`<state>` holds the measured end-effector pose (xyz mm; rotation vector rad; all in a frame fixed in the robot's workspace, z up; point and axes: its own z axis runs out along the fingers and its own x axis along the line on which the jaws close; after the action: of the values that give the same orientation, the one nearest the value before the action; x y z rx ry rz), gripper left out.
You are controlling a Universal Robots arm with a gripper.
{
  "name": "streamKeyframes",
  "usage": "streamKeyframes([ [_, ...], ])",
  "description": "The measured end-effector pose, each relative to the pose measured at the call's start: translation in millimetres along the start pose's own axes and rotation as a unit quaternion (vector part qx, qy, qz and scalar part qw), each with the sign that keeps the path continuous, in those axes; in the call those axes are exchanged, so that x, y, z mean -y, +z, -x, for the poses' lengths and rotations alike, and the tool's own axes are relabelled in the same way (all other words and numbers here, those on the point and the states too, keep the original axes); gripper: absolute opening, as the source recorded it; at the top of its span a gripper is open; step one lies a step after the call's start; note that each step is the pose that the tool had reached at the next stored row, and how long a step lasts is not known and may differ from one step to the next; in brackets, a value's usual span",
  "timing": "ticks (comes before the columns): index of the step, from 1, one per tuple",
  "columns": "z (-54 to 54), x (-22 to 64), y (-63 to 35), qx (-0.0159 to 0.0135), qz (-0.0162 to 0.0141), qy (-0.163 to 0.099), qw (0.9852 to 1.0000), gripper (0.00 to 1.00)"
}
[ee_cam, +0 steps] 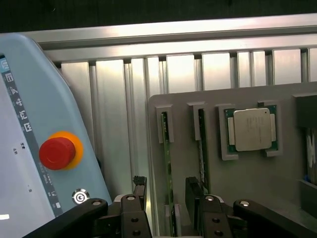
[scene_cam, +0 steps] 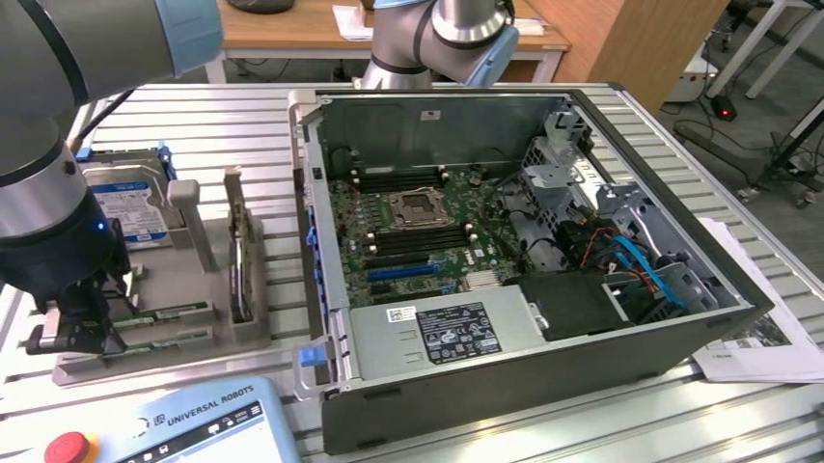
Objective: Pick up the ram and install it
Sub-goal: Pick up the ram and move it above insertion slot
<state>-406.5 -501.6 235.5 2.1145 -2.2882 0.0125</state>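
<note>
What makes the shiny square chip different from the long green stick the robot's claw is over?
The processor chip is square with a silver lid; the ram is long, thin and green. The processor chip lies flat in its pocket; the ram stands on edge in a slot. The open gripper straddles the ram, not the processor chip. Both sit in the grey tray.
</note>
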Motion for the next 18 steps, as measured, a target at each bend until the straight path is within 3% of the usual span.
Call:
streamKeyframes([
  [10, 0.4, 0.1, 15.1, -0.0003, 0.0033, 0.0, 1.0, 0.45],
  [18, 0.6, 0.3, 25.5, -0.0007, 0.0088, 0.0, 1.0, 0.45],
])
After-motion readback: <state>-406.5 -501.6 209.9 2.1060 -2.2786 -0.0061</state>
